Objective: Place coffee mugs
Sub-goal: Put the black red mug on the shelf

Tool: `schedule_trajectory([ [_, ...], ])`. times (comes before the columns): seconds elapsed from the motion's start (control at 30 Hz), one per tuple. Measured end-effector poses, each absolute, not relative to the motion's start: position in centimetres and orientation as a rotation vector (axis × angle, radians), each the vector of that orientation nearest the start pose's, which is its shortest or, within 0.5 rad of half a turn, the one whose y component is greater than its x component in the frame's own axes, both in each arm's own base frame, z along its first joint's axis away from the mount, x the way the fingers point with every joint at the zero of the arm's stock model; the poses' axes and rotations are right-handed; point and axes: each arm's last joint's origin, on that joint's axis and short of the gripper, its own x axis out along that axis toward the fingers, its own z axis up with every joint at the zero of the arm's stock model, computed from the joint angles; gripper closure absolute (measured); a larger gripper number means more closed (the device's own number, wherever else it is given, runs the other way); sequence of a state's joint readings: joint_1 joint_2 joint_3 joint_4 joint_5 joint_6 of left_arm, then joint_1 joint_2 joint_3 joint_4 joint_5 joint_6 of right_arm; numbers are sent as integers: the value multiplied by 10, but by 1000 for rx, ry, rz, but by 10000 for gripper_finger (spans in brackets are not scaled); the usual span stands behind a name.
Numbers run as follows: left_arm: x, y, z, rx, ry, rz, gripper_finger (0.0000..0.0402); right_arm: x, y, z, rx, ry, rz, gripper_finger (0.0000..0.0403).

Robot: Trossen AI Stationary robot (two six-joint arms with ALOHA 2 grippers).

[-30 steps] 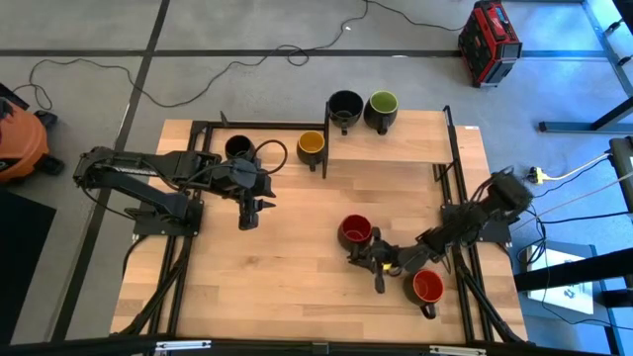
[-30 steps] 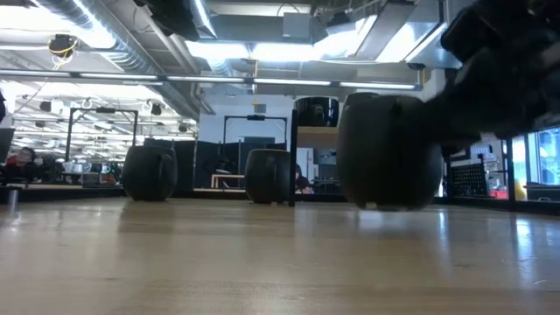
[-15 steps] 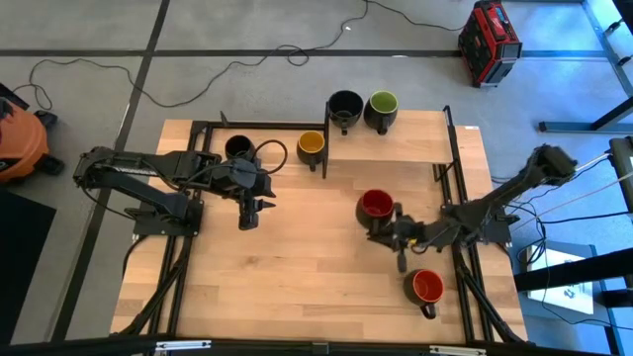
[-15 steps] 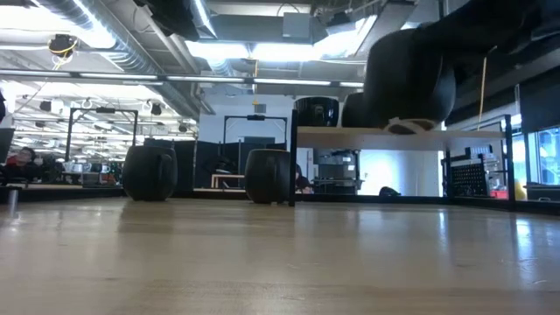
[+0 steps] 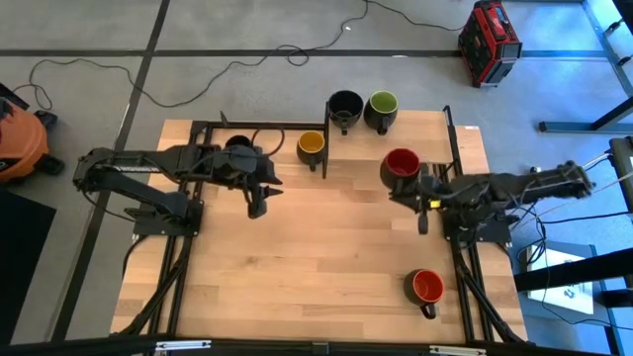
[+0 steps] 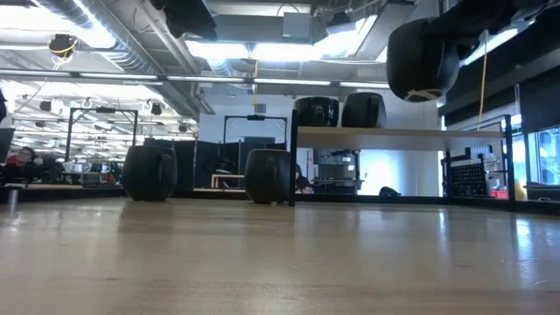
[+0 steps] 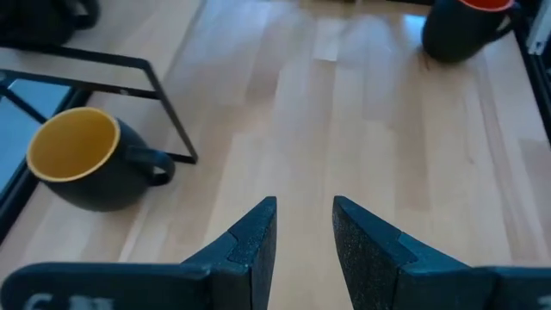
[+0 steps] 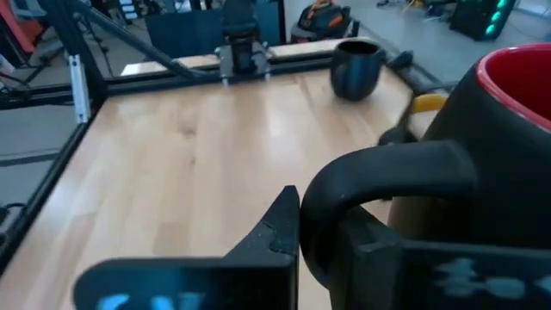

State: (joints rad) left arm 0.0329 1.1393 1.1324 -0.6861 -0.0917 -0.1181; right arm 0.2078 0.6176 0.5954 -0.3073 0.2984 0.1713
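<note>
My right gripper (image 5: 417,188) is shut on the red-inside mug (image 5: 401,166) and holds it high over the front of the raised shelf (image 5: 396,143). In the low view the mug (image 6: 423,57) hangs well above the shelf board (image 6: 402,136). My left gripper (image 5: 259,203) is open and empty over the table's far left, near the yellow-inside mug (image 7: 77,164). A black mug (image 5: 345,105) and a green-inside mug (image 5: 382,107) stand on the shelf. The yellow-inside mug (image 5: 311,145) and another black mug (image 5: 237,145), partly hidden by my left arm, stand on the table. My right gripper holds the red-inside mug by its handle (image 8: 379,168), pinched between the two fingers (image 8: 275,228). The fingers come level from the table's right. The mug is lifted clear, upright, its opening up.
An orange-red-inside mug (image 5: 426,288) stands on the table near the front right. A black metal frame (image 5: 450,148) runs along the shelf's sides. The middle and near left of the table (image 5: 297,267) show bare wood.
My right gripper has carried the red-inside mug up from the table's middle toward the far right, from table height to above the shelf; the mug stays upright. My left gripper has gone a little toward the far right.
</note>
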Motion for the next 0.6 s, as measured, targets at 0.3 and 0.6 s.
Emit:
schedule_trajectory([
  [0.3, 229, 30, 341, -127, 660, 244, 292, 114, -15, 289, 58, 254, -182, 394],
  [0.6, 228, 43, 343, -128, 634, 262, 292, 106, -45, 290, 63, 243, -197, 394],
])
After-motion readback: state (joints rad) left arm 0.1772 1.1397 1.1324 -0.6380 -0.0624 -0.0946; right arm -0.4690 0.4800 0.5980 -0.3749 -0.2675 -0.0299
